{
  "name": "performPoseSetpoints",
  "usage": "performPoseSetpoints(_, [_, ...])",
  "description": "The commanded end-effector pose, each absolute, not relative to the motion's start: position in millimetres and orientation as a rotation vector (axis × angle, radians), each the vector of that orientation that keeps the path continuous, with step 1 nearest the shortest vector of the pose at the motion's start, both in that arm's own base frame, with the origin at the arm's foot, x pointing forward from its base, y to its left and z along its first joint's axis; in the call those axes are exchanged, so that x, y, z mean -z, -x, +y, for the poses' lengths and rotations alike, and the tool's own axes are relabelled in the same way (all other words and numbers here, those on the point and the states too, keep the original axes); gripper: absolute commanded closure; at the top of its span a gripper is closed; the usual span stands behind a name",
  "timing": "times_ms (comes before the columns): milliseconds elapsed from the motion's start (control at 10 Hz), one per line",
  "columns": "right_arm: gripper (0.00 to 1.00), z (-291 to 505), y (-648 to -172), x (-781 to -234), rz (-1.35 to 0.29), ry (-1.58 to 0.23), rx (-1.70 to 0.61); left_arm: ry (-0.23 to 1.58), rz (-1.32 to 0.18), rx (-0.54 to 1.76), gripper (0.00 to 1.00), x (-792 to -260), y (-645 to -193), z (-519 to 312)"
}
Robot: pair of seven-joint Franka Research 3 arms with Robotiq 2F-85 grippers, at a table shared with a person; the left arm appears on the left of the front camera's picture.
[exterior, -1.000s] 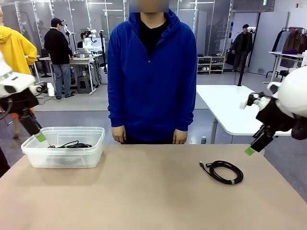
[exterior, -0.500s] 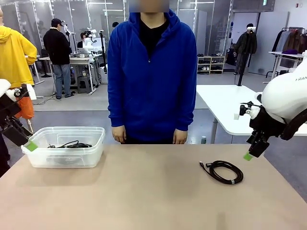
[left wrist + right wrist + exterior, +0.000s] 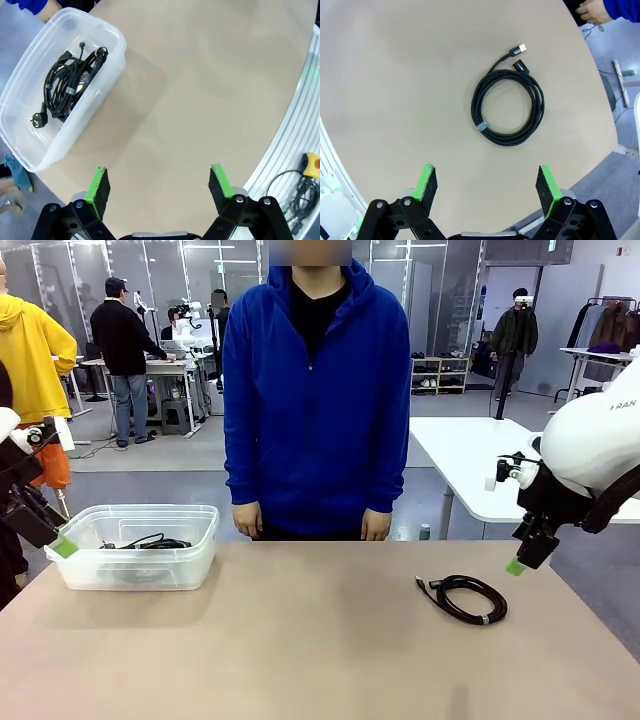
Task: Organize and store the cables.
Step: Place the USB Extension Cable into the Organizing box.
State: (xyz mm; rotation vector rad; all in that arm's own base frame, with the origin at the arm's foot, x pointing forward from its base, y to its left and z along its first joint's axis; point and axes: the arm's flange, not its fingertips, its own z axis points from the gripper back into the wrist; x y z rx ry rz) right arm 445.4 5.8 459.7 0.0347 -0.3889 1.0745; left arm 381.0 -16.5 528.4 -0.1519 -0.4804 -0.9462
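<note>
while left gripper (image 3: 160,181) and right gripper (image 3: 484,181) hang open, empty, a coiled cable (image 3: 508,111) lies at the right's twelve o'clock, cables (image 3: 67,90) in a tub (image 3: 95,100) at the left's ten.

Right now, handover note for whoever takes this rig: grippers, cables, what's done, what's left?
Left gripper: open, empty, raised at the left edge of the table, beside the clear bin.
Right gripper: open, empty, raised at the table's right side near the loose coiled cable, not touching it.
Done: black cables lie bundled in the bin; count unclear.
Left: the loose coiled cable lies on the table and likely goes into the bin next.
</note>
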Motion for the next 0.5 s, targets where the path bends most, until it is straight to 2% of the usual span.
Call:
performPoseSetpoints(0, [0.0,10,-455,-449,-0.337,-0.01,-1.119,0.144,-0.471,0.929,0.0,-531,-384,-17])
performPoseSetpoints(400, [0.0,23,-486,-421,-0.241,0.035,-1.256,0.144,-0.471,0.929,0.0,-531,-384,-17])
